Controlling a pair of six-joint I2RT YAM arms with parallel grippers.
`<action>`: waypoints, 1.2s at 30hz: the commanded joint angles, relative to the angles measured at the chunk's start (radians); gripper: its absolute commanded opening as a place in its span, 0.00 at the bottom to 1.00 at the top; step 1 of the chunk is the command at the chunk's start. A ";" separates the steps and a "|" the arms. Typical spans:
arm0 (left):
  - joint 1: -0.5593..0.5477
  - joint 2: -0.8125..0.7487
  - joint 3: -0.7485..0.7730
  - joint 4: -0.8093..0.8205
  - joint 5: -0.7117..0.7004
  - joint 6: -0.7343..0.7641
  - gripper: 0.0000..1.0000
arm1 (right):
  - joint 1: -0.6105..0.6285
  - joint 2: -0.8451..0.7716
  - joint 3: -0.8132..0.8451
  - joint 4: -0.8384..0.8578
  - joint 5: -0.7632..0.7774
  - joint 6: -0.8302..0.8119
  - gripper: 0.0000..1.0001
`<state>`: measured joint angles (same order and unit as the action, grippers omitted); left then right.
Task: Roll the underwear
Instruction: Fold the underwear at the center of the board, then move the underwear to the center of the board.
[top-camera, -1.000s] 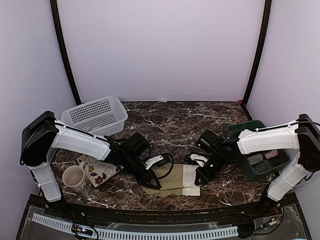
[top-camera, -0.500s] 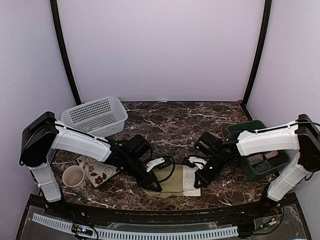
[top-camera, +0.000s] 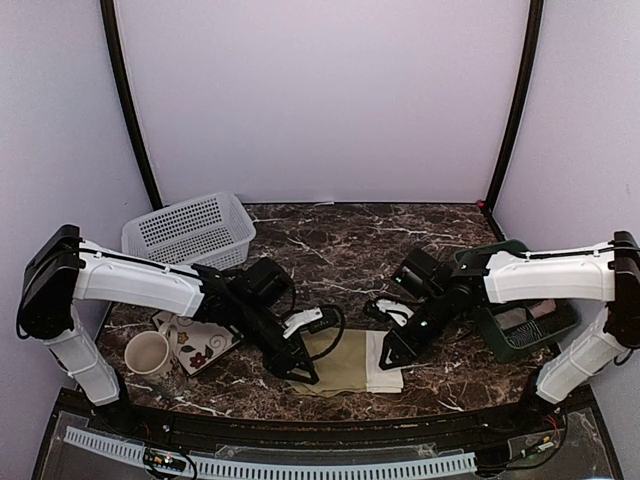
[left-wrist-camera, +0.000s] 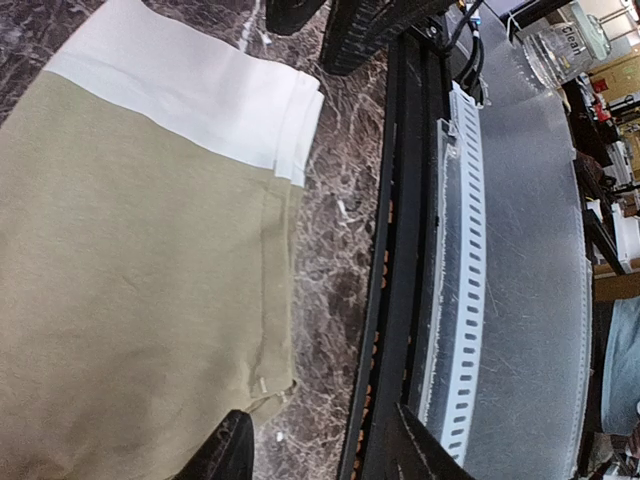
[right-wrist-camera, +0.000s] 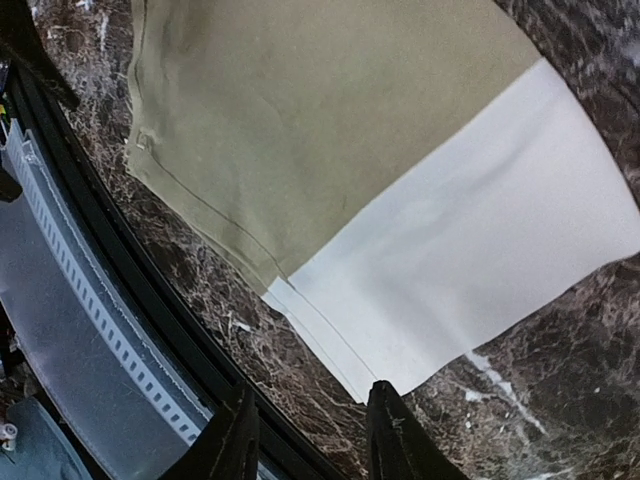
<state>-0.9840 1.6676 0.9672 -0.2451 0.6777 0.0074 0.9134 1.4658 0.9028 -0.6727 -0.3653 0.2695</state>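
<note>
One olive underwear (top-camera: 350, 362) flat on counter (top-camera: 340, 250). Two grippers, both released, holding nothing: left gripper (top-camera: 305, 374) and right gripper (top-camera: 387, 355) at opposite ends. One basket (top-camera: 190, 232), one mug (top-camera: 148, 353).

The olive-khaki underwear (top-camera: 345, 362) is laid flat on the surface (top-camera: 340, 250); the left gripper (top-camera: 303, 374) is positioned at its left edge, the right gripper (top-camera: 386, 356) at its right.

We see the olive underwear (left-wrist-camera: 130, 280) run off the left wrist picture's left and bottom edges, and off the right wrist picture's top. From above, the right arm (top-camera: 545, 278) hides part of the green bin (top-camera: 500, 340); we cannot tell its contents.
</note>
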 joint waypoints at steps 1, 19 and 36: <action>0.015 0.003 0.026 -0.009 -0.090 -0.018 0.46 | -0.008 0.044 0.042 0.054 0.010 0.043 0.34; 0.008 0.055 0.027 -0.223 -0.200 0.154 0.44 | 0.010 0.081 -0.067 0.052 -0.075 0.030 0.28; 0.324 0.077 0.245 -0.201 -0.295 0.115 0.49 | -0.278 0.142 0.159 0.039 0.220 -0.197 0.32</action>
<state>-0.6800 1.6920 1.1790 -0.4332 0.4290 0.1200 0.6510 1.5280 1.0248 -0.6258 -0.2356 0.1711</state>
